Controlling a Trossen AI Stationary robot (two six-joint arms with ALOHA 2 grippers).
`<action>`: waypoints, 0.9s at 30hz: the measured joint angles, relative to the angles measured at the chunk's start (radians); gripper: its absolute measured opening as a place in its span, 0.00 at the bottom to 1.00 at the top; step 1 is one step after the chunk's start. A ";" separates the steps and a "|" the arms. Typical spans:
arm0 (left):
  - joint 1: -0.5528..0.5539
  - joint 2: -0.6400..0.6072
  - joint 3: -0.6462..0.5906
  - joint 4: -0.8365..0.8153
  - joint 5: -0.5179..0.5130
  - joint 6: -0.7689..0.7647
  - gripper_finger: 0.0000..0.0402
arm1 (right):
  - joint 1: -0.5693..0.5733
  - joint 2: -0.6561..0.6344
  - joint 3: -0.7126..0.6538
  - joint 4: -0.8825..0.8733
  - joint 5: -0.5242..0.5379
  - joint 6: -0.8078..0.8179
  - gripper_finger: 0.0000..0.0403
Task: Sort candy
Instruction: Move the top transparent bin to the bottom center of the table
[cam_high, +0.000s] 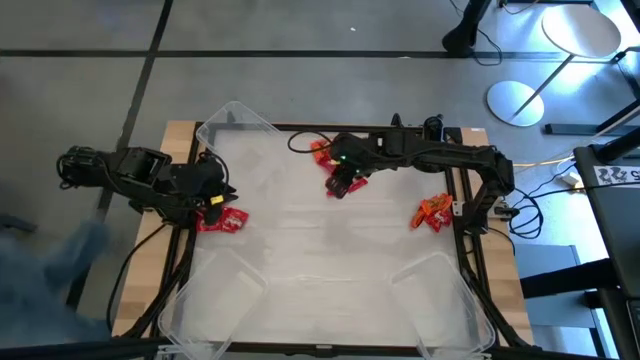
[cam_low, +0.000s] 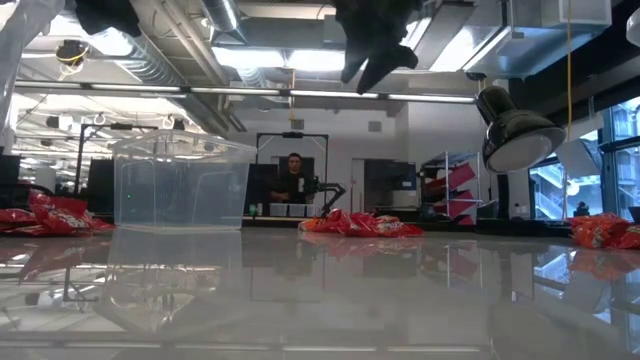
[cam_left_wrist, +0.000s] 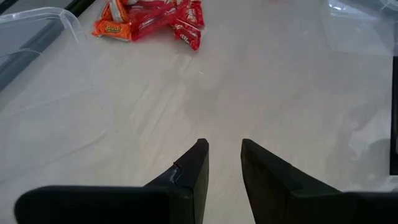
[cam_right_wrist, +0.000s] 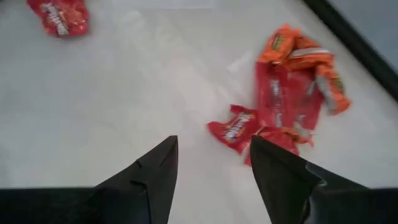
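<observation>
— Where was the candy?
— In three heaps on the white surface (cam_high: 330, 250): a red pile (cam_high: 222, 221) at the left edge, a red and orange pile (cam_high: 324, 153) near the far side, an orange pile (cam_high: 433, 212) at the right edge.
— And the hands?
— The right hand (cam_high: 343, 183) hung over the far pile, fingers (cam_right_wrist: 155, 174) apart, holding nothing. The left hand (cam_high: 213, 186) sat by the left pile, fingers (cam_left_wrist: 194, 168) slightly parted, empty.

Pale glossy table (cam_high: 330, 250), three candy piles (cam_high: 220, 220) (cam_high: 322, 152) (cam_high: 432, 212), clear plastic bins (cam_high: 232, 125) at its corners.
</observation>
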 joint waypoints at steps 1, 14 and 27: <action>0.000 0.000 0.000 0.002 0.000 -0.006 0.21 | 0.000 0.000 0.000 0.000 -0.010 0.001 0.50; -0.001 0.051 0.001 0.030 -0.124 -0.161 0.21 | 0.072 -0.053 0.001 -0.119 -0.108 -0.162 0.69; 0.048 0.206 0.002 0.267 -0.175 -0.096 0.16 | 0.252 -0.313 -0.180 -0.082 0.042 -0.244 0.68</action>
